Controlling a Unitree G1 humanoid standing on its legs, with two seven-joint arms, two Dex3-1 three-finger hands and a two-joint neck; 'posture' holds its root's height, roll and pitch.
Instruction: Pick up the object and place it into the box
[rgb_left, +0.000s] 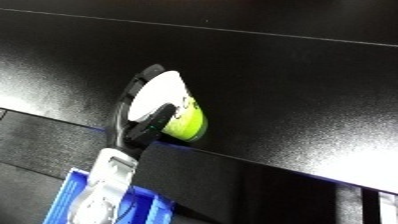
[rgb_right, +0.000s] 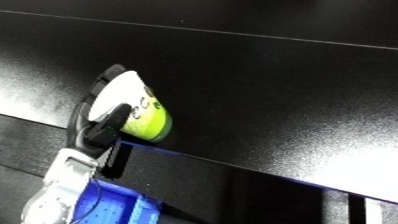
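Note:
The object (rgb_left: 165, 93) is a white container with a lime-green end, lying tilted near the front edge of the black table (rgb_left: 284, 80). My left hand (rgb_left: 149, 126) reaches up from the lower left and is shut on it. The thumb crosses the object's front while the fingers (rgb_left: 140, 76) curl round its far side. A white and silver forearm (rgb_left: 105, 186) runs down over the blue bin (rgb_right: 117, 206), which shows only in part at the bottom left corner. My right hand shows in neither view.
The table's front edge (rgb_left: 266, 165) runs diagonally from the left side down to the lower right, with darker floor below it. A thin pale seam (rgb_left: 222, 29) crosses the tabletop at the back.

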